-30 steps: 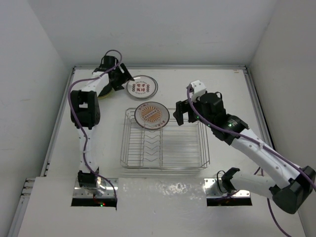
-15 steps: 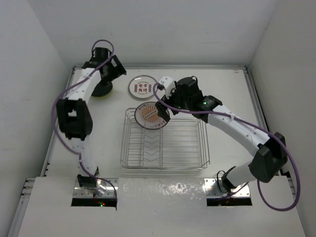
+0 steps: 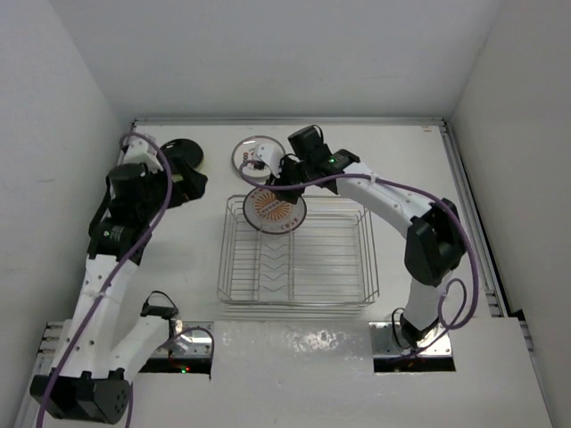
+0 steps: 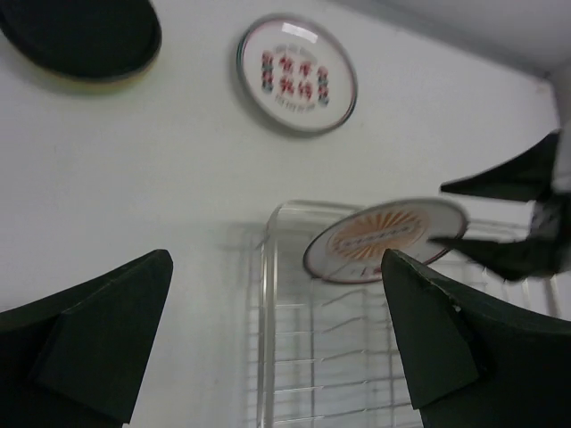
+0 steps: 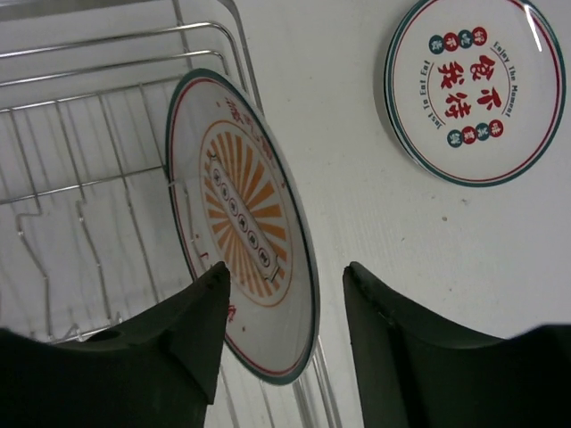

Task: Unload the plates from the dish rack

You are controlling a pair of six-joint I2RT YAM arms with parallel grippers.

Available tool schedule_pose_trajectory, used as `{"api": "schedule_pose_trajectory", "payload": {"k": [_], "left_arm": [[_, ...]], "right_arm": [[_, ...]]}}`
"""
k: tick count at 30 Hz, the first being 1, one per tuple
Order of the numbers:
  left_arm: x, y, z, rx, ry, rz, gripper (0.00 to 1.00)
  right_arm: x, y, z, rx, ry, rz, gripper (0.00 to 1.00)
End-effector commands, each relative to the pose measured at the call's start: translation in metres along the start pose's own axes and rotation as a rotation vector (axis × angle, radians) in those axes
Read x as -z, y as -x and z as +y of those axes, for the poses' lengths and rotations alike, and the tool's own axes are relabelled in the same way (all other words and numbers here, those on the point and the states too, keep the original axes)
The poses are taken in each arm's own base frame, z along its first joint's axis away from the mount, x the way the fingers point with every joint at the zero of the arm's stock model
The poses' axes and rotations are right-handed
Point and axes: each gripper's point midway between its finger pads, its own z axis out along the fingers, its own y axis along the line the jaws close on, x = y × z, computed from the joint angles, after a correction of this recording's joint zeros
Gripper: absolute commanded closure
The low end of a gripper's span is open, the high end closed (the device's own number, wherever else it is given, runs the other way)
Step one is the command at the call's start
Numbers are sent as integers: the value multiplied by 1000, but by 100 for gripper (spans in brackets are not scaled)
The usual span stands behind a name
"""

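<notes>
White table, wire rack at centre, orange plate standing in its upper-left corner, right claw part open astride the rim, gap showing, left claw wide open, empty, beside black plate upper left, red-lettered plate above rack

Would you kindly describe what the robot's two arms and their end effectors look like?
The left arm and right arm have white links with black joints, and a purple cable runs loosely along each. The left end effector and right end effector each have two dark, wedge-shaped fingers. A small green light glows on the right arm.
</notes>
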Motion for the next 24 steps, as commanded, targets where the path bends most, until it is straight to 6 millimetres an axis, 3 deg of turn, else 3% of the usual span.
{"api": "schedule_pose_trajectory", "payload": {"k": [1,3,6,11,18,24], "left_arm": [[-15,-57,16,-62,-35,97,0],[-17,-71,25,-48,-14,97,0],[-9,-61,25,-73,2,79,0],[-6,-63,19,-72,-36,73,0],[-6,-64,18,-73,-43,76,0],[-6,-65,17,-73,-53,83,0]], "right_arm": [[-7,4,-14,71,8,-2,49],[-13,1,-14,77,37,-15,61],[-17,-2,-14,89,58,-26,79],[-13,-6,-17,151,53,-17,98],[-3,-10,-23,190,9,-12,100],[21,18,-33,235,-35,-69,100]]}}
